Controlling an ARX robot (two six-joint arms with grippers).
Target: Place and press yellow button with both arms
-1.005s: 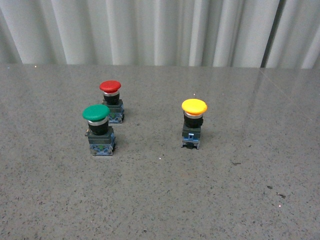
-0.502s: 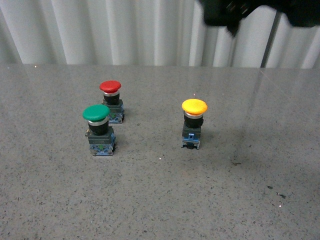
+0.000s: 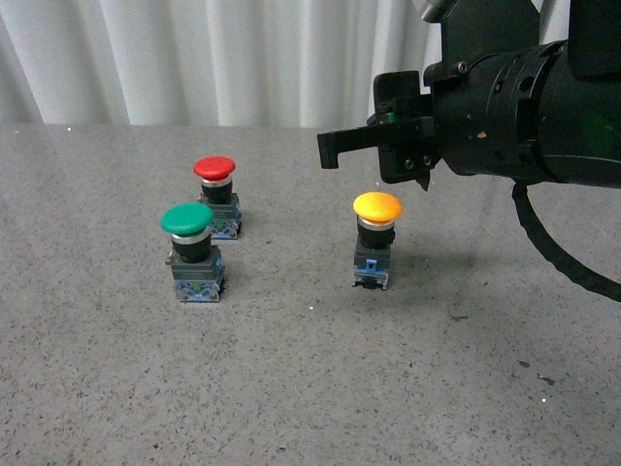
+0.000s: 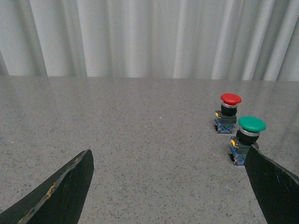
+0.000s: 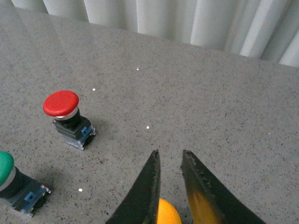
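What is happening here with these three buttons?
The right arm hovers just above the yellow button without touching it. The right gripper holds nothing, and its fingers are only narrowly apart. The left gripper is wide open and empty, held back away from the buttons. The yellow, green and red button all stand upright on the table. The yellow one is not yet picked up or pressed.

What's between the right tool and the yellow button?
Nothing visible. The right tool hangs above the yellow button with open air between them. The red button and green button stand apart, toward the robot's left.
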